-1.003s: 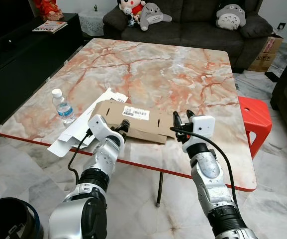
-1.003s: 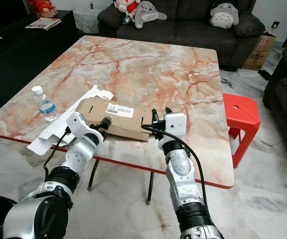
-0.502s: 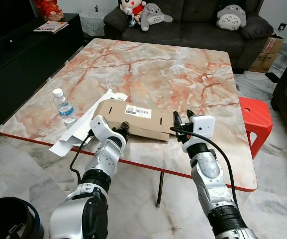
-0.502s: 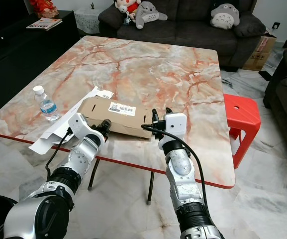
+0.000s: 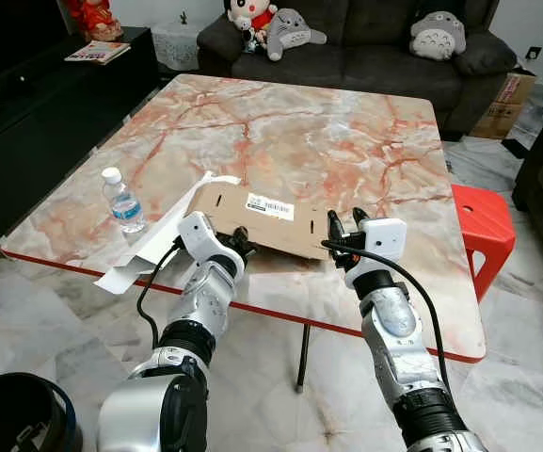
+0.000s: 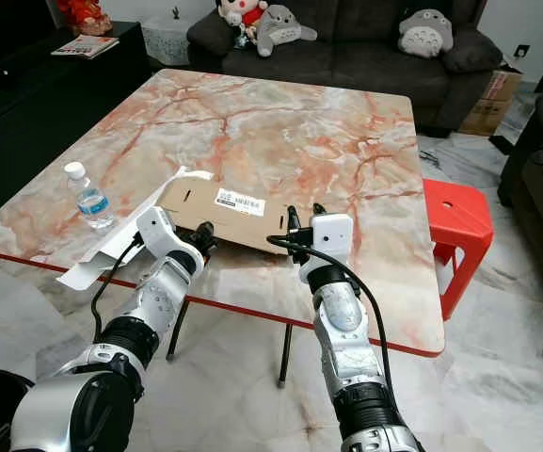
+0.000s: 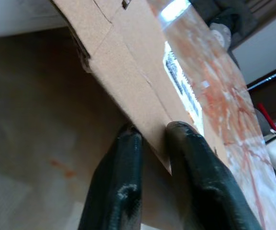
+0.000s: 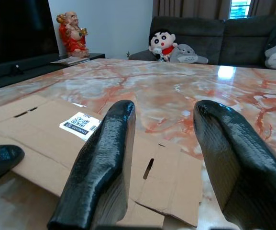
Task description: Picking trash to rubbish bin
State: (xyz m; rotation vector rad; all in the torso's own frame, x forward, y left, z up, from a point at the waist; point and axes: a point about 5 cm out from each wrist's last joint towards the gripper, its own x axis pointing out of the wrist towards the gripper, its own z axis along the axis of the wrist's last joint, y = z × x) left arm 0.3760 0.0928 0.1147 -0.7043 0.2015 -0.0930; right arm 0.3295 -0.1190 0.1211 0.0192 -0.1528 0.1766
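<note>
A flattened brown cardboard box [image 5: 271, 212] with a white label lies on the marble table [image 5: 299, 122], its near left edge raised off the top. My left gripper [image 5: 236, 241] is shut on that raised edge; in the left wrist view both black fingers [image 7: 123, 177] pinch the cardboard [image 7: 128, 57]. My right gripper [image 5: 344, 224] stands open just short of the box's near right corner, touching nothing. In the right wrist view the cardboard [image 8: 37, 134] lies ahead of and below the spread fingers [image 8: 104, 158]. The black rubbish bin [image 5: 12, 438] stands on the floor at the lower left.
A white flattened carton [image 5: 149, 252] lies under the box's left end and overhangs the table edge. A small water bottle [image 5: 120, 201] stands near the left edge. A red stool [image 5: 483, 221] is right of the table, a dark sofa [image 5: 365, 42] behind it.
My left gripper has moved right and up, tilting the near left edge of the cardboard box off the table and pushing it slightly away. The right arm has stayed put.
</note>
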